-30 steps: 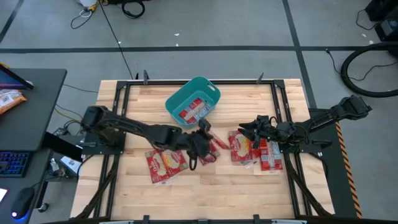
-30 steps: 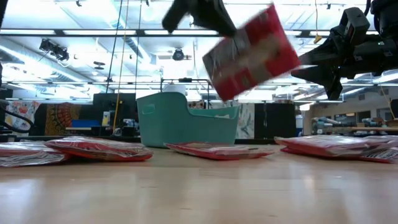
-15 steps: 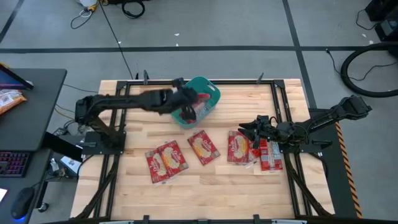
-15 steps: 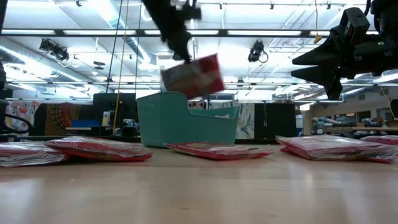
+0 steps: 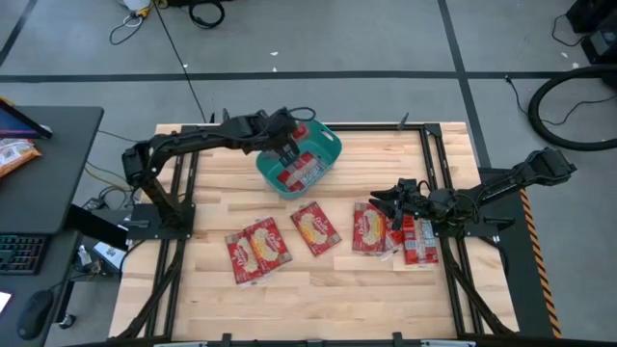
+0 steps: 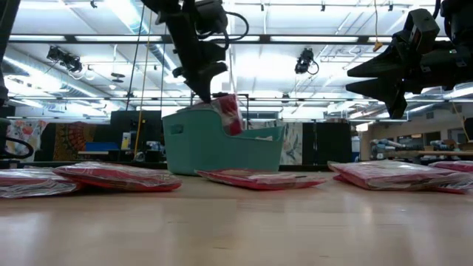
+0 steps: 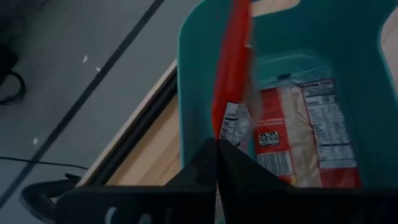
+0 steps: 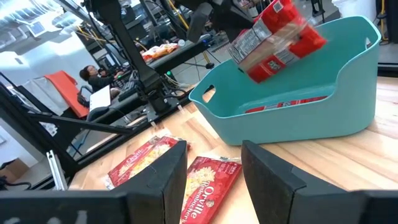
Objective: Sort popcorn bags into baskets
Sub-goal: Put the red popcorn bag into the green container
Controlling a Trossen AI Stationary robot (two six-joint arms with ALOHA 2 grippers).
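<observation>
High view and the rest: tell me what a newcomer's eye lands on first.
First, the left gripper over the teal basket at the table's far edge, its fingers shut on a red popcorn bag hanging edge-down into it, above another bag lying flat inside. Next, the loose red popcorn bags spread across the wooden table, with the right gripper waiting open over the right-hand pile.
</observation>
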